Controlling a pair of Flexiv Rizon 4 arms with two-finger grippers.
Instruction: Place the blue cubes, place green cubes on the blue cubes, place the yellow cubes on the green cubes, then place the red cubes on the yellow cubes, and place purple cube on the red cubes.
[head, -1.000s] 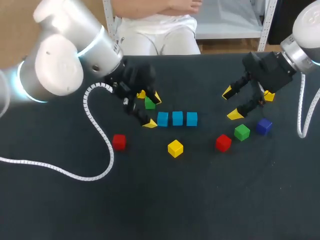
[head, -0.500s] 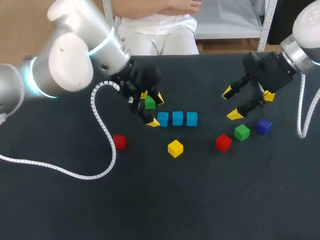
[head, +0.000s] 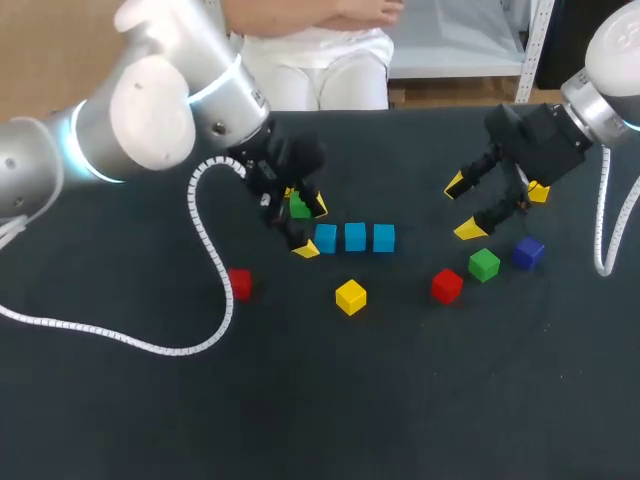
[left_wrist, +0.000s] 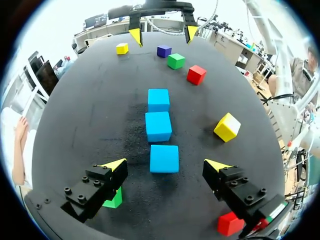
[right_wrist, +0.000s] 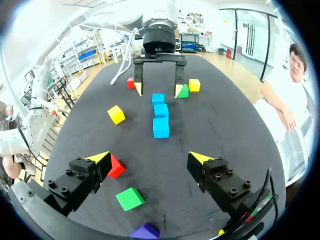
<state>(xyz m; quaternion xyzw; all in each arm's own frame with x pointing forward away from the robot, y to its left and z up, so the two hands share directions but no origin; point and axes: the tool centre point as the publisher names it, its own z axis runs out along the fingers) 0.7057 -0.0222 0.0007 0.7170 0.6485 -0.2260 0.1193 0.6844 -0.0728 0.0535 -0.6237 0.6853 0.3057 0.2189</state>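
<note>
The right end effector (right_wrist: 149, 158) hangs open over the dark surface (right_wrist: 225, 130), with nothing between its fingers. Ahead lies a row of three blue cubes (right_wrist: 161, 112). A red cube (right_wrist: 117, 167) sits just beside one finger, with a green cube (right_wrist: 129, 198) and a purple cube (right_wrist: 146, 231) under the end effector.

Eleven cubes lie on the surface (head: 300, 400). Clock directions are taken from the blue row, as the head view shows it.

- Blue: three blue cubes (head: 355, 237), side by side in one row.
- Green: two. One green cube (head: 484, 264) is at 3 o'clock, the other green cube (head: 298, 208) at 10 o'clock.
- Yellow: three. One yellow cube (head: 350, 297) is at 6 o'clock, a second yellow cube (left_wrist: 122, 48) far out at 3 o'clock, and a third yellow cube (right_wrist: 194, 85) at 10 o'clock.
- Red: two. One red cube (head: 447, 285) is at 4 o'clock, the other red cube (head: 238, 284) at 8 o'clock.
- Purple: a single purple cube (head: 528, 252) at 3 o'clock.
</note>
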